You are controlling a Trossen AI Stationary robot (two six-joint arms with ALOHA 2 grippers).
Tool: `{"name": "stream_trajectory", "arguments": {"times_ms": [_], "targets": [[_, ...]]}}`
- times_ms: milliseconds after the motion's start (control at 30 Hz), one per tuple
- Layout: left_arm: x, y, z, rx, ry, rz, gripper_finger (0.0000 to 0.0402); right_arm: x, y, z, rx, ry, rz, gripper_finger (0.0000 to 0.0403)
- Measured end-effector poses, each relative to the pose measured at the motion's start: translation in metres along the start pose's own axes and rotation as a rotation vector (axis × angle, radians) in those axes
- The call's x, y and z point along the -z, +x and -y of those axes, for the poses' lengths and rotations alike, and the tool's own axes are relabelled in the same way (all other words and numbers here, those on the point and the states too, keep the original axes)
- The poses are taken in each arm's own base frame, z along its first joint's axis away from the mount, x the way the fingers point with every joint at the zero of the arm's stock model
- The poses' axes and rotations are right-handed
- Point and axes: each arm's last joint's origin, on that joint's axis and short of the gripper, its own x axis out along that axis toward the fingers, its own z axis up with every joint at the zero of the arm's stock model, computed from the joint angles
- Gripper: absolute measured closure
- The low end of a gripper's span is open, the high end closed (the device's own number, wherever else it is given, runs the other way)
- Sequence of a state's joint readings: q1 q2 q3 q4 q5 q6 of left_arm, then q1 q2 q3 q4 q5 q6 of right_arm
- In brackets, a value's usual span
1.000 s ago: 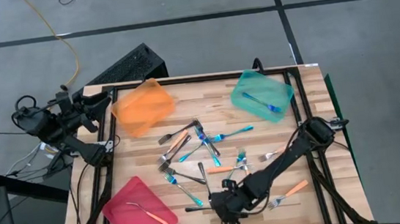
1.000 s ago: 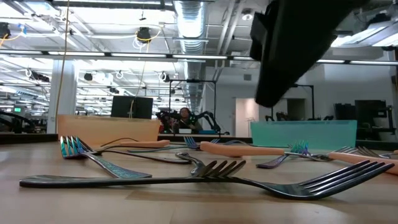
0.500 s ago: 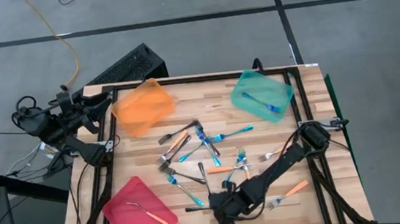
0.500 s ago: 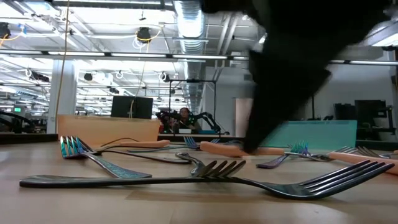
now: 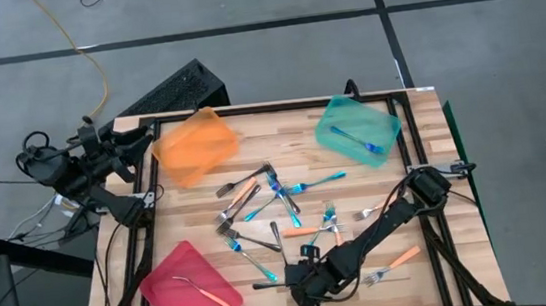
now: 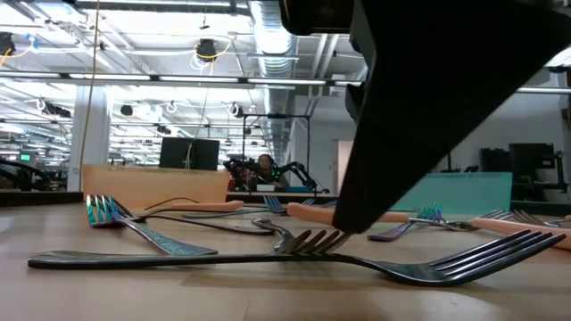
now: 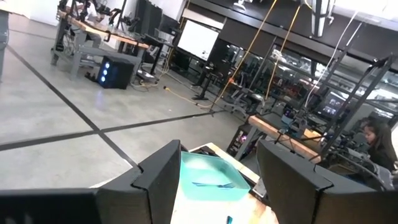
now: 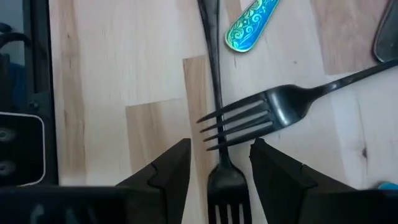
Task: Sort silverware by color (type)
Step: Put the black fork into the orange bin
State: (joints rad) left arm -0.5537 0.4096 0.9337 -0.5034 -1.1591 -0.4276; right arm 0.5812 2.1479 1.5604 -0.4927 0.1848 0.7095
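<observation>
Sorted: one blue fork (image 5: 357,142) in teal tray (image 5: 332,125), one orange fork in pink tray (image 5: 165,279).
Left: pile (image 5: 279,213) at table centre.
Right gripper (image 8: 217,171): released, straddling dark fork (image 8: 219,124).
Left gripper (image 7: 217,180): released, off far-left corner.

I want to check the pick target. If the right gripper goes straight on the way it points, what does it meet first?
The right gripper, open, points down at the table. Between its fingers lies a dark fork, so it would likely meet that first; a second dark fork crosses it just beyond.
</observation>
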Motion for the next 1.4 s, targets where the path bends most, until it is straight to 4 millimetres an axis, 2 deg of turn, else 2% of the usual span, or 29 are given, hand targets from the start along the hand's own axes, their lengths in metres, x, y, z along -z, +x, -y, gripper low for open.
{"name": "stream_trajectory", "arguments": {"times_ms": [567,833,1100,1267,1400], "targets": [[0.0,0.0,0.0,0.0,-0.003,0.0,0.0205,0.002,0.003,0.004,0.029,-0.013,0.006,0.0216],[0.0,0.0,0.0,0.0,-0.001,-0.001,0.0205,0.003,0.021,0.005,0.007,0.011,-0.01,0.0216],[0.0,0.0,0.0,-0.002,0.001,-0.001,0.0205,0.002,0.021,0.008,0.021,0.036,-0.018,0.0218],[0.0,0.0,0.0,-0.003,0.001,0.0,0.0205,0.001,0.021,0.01,0.01,0.043,-0.03,0.0243],[0.0,0.0,0.0,-0.001,0.0,-0.001,0.0205,0.002,0.021,0.012,0.019,0.043,-0.041,0.0286]]}}
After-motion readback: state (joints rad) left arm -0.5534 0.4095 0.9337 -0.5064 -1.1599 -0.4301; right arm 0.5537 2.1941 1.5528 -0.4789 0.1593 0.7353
